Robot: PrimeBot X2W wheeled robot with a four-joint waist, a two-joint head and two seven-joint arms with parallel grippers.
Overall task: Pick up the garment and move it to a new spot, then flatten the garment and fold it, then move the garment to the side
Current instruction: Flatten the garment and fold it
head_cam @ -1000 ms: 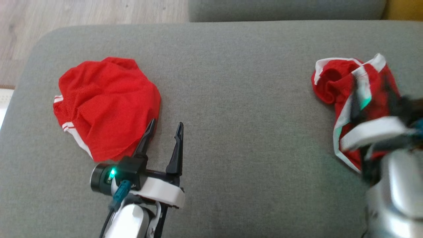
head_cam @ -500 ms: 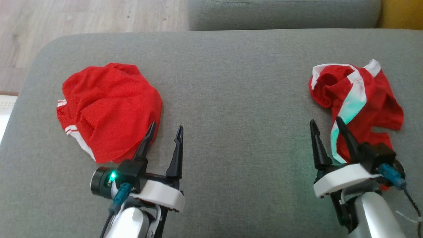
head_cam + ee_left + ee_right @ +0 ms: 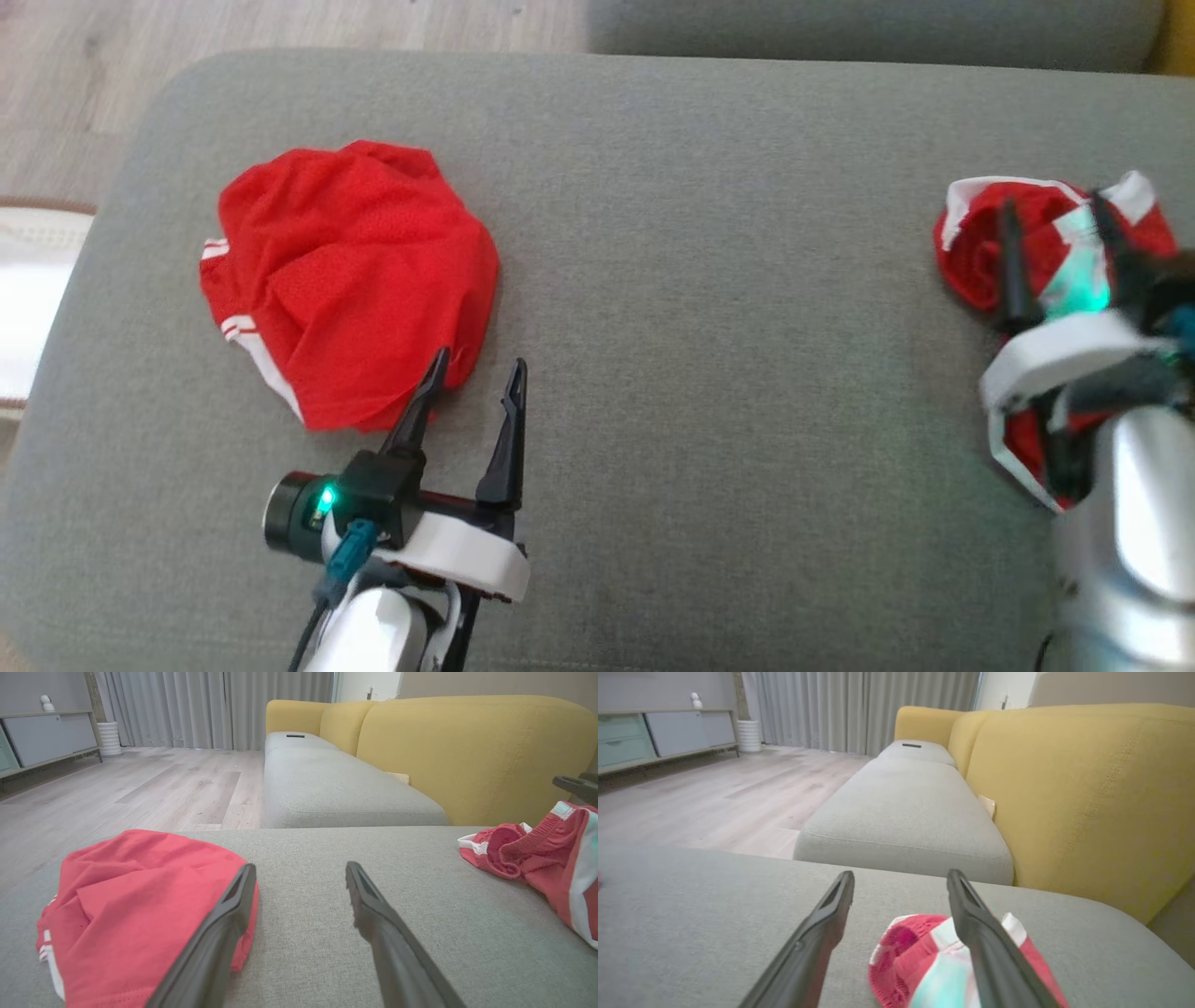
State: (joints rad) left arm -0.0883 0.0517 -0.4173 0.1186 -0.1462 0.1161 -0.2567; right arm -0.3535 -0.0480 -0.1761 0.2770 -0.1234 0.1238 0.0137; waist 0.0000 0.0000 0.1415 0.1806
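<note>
Two crumpled garments lie well apart on the grey fabric cushion (image 3: pixel 709 327): a red mesh garment with white stripes (image 3: pixel 350 280) toward its left edge, a red white-banded garment (image 3: pixel 971 252) at its right edge. The left hand (image 3: pixel 478 359) sits beside the first, fingers apart; the blurred right hand (image 3: pixel 1055 207) hangs over the second, fingers likewise apart.

Bg: big grey fabric seat cushion (image 3: pixel 709 280) in front, 2nd grey cushion (image 3: pixel 327 784) just beyond it, dark seam between. Yellow backrest (image 3: pixel 467 756) runs along the right in both wrist views. Light wood-look plank floor (image 3: pixel 140 784) on the left. Grey full-length curtains (image 3: pixel 210 709) at far end, white ribbed pot (image 3: pixel 110 738) beside them. Low sideboard (image 3: pixel 51 737), grey + teal fronts, small white obj (image 3: pixel 46 703) on top. Soft even light.
</note>
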